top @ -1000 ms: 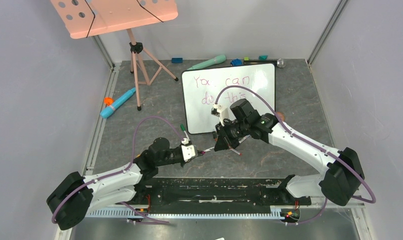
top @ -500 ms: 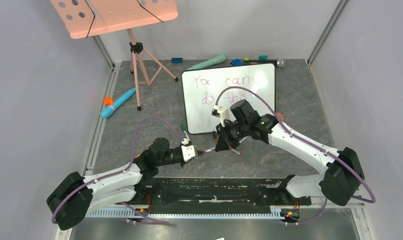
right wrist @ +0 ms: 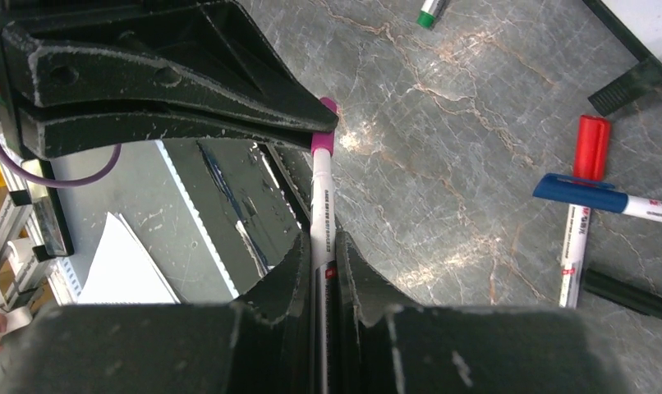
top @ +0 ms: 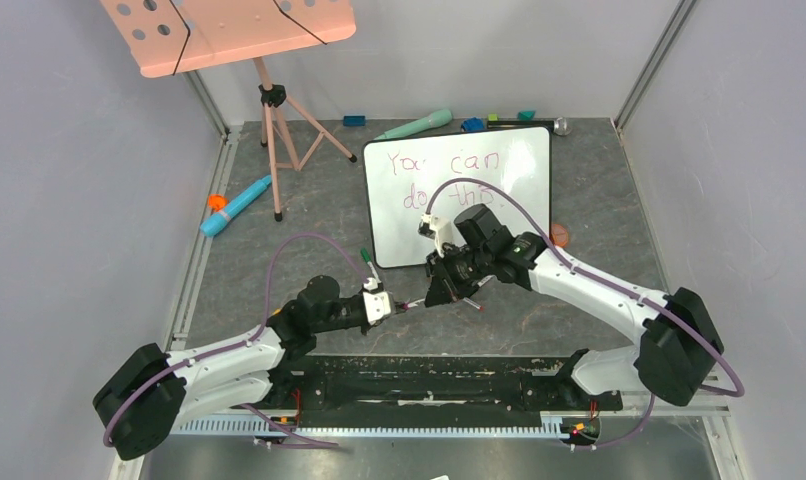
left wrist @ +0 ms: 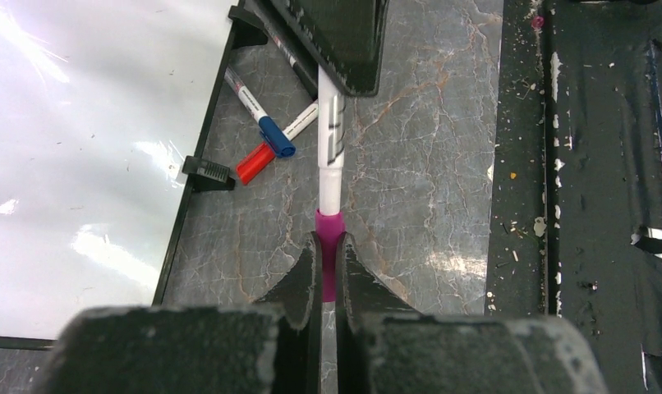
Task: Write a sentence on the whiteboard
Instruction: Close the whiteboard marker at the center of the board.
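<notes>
The whiteboard [top: 399, 225] lies on the grey floor, the sentence [top: 449, 175] in magenta across its far half in two lines. Near its front edge both grippers meet on one white marker [left wrist: 332, 139]. My left gripper [left wrist: 328, 242] is shut on the marker's magenta cap [left wrist: 328, 223]. Opposite it, my right gripper [right wrist: 324, 242] is shut on the marker's barrel [right wrist: 322, 205]. In the right wrist view the cap [right wrist: 324, 139] sits on the barrel's end, pinched in the left fingers [right wrist: 188, 98]. From above, the left gripper [top: 404, 304] and right gripper [top: 434, 295] stand tip to tip.
A red marker [right wrist: 586, 164], a blue-capped marker [right wrist: 582, 195] and a black marker [right wrist: 632, 295] lie by the board's front edge. A green marker [top: 369, 262] lies left of it. A pink perforated board on a tripod [top: 229, 35], a blue tube [top: 237, 205] and a teal tube [top: 414, 125] stand farther back.
My right arm has shifted a little left and nearer, bringing the marker toward the left gripper. The left arm has stayed put, and both grips are unchanged.
</notes>
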### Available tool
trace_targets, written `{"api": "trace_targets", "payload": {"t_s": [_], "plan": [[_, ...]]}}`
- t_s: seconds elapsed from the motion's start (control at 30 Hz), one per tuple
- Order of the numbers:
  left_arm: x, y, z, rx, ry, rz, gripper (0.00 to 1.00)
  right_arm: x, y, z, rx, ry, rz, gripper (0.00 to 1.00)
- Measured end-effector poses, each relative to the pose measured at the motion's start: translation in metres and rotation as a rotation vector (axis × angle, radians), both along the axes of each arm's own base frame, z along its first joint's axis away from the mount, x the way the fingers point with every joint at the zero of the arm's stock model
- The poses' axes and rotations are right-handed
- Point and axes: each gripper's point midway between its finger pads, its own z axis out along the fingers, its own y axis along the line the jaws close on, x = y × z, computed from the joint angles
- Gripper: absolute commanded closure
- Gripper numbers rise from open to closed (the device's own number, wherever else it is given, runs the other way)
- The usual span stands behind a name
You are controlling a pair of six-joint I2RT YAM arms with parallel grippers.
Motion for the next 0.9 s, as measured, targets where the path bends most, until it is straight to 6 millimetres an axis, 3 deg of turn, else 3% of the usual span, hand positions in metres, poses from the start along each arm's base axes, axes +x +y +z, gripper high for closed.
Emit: {"api": "trace_targets", "payload": {"t_s": [0.23,0.6,0.9], "plan": [[-0.002,0.001,-0.003,0.009,0.009,-0.002,0.98,0.0,0.017,-0.017,-0.011,0.025,0.003,1.0],[-0.006,0.008,-0.03,0.086,0.078,0.003,0.98,-0.005,0.031,-0.039,-0.127,-0.012,-0.008,1.0],[0.013,-0.015,-0.019,0.037,0.048,-0.001,0.98,0.011,0.017,-0.022,-0.299,-0.095,-0.037,1.0]]}}
